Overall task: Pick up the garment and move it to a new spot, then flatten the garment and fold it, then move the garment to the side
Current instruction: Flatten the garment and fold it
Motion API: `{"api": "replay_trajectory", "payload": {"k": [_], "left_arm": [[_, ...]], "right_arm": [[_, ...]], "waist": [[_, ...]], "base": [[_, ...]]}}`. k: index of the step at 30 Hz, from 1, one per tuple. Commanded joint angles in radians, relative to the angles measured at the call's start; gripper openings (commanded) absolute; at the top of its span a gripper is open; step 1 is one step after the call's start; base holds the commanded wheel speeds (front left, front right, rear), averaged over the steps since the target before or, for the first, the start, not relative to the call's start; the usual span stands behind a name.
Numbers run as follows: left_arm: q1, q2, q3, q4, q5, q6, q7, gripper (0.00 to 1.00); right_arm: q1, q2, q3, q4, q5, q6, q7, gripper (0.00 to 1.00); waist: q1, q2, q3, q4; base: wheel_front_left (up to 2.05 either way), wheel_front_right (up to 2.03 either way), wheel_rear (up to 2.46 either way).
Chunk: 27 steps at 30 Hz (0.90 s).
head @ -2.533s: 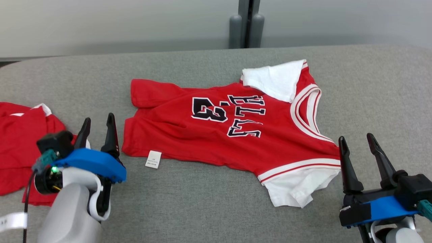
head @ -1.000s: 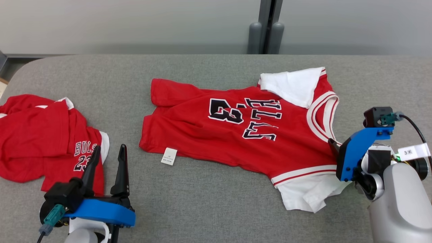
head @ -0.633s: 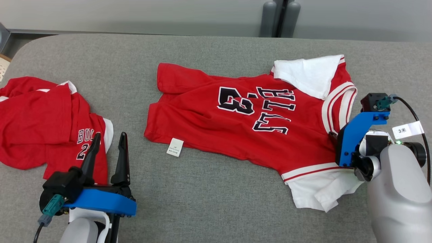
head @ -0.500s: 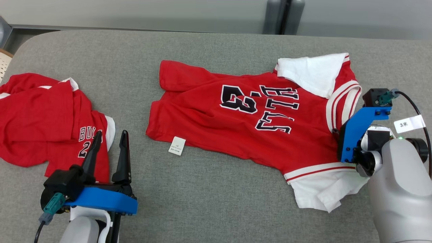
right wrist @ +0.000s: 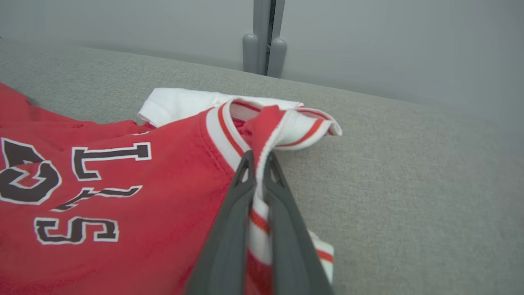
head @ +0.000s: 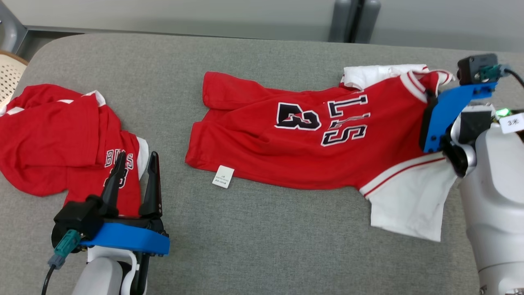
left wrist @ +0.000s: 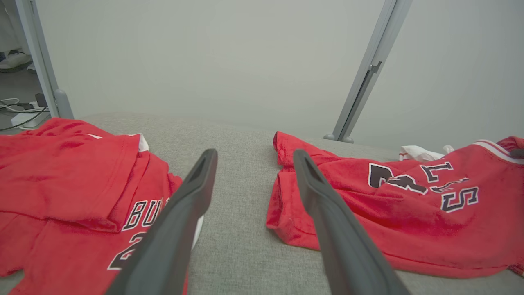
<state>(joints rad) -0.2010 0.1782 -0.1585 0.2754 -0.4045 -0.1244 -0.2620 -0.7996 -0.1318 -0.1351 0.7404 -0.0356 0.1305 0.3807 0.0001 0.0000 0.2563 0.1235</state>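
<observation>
Head view: garment (head: 311,151) lies on grey surface (head: 262,246), its striped collar (head: 411,84) raised in the right gripper (head: 428,96), jaws closed on it; left gripper (head: 135,164) gapes empty, well off its hem. Left wrist view: garment (left wrist: 368,221) lies right of the spread jaws. Right wrist view: jaws pinch the collar (right wrist: 223,131) trim.

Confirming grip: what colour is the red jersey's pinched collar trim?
White collar trim with red stripes; clearest in right wrist view.
</observation>
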Motion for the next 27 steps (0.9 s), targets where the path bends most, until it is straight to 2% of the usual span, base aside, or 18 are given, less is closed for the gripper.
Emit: {"api": "replay_trajectory", "payload": {"k": [1,8,9,10,15,19,23,27], "left_arm": [[-0.022,-0.001,0.0,-0.009,0.002,-0.009,-0.004,1.0],[-0.043,-0.008,-0.009,-0.027,0.002,-0.009,-0.004,1.0],[-0.047,-0.009,-0.012,-0.028,0.003,-0.009,-0.004,1.0],[-0.051,-0.01,-0.013,-0.029,0.003,-0.009,-0.004,1.0],[-0.061,-0.01,-0.014,-0.021,0.001,-0.008,-0.004,1.0],[-0.042,-0.004,-0.004,-0.012,0.003,-0.008,-0.004,1.0],[-0.015,-0.001,0.008,0.0,0.002,-0.008,-0.004,1.0],[0.015,0.001,0.02,0.021,0.004,-0.006,-0.004,1.0]], "right_arm": [[-0.034,-0.015,0.015,-0.005,-0.008,0.0,-0.026,0.0],[-0.111,-0.052,0.02,0.046,-0.019,0.0,-0.146,0.0],[-0.121,-0.053,0.018,0.06,-0.025,0.0,-0.163,0.33],[-0.127,-0.051,0.015,0.078,-0.029,0.0,-0.176,1.0],[-0.139,-0.039,0.017,0.15,-0.051,0.0,-0.212,1.0],[-0.105,-0.009,0.009,0.158,-0.048,0.0,-0.248,1.0],[-0.028,0.018,0.008,0.093,-0.043,0.0,-0.317,1.0],[0.107,0.043,-0.007,-0.031,-0.042,0.0,-0.387,1.0]], "waist": [[-0.0001,0.0,0.011,0.012],[-0.0001,0.0,0.058,0.048],[-0.0001,0.0,0.064,0.053],[-0.0001,0.0,0.068,0.056],[-0.0001,0.0,0.065,0.058],[-0.0001,0.0,0.035,0.038],[-0.0001,0.0,-0.009,0.007],[-0.0001,0.0,-0.063,-0.029]], "base": [[0.0,0.0,0.0],[0.0,0.0,0.0],[0.0,0.0,0.0],[0.0,0.0,0.0],[0.0,0.0,0.0],[0.0,0.0,0.0],[0.0,0.0,0.0],[0.0,0.0,0.0]]}}
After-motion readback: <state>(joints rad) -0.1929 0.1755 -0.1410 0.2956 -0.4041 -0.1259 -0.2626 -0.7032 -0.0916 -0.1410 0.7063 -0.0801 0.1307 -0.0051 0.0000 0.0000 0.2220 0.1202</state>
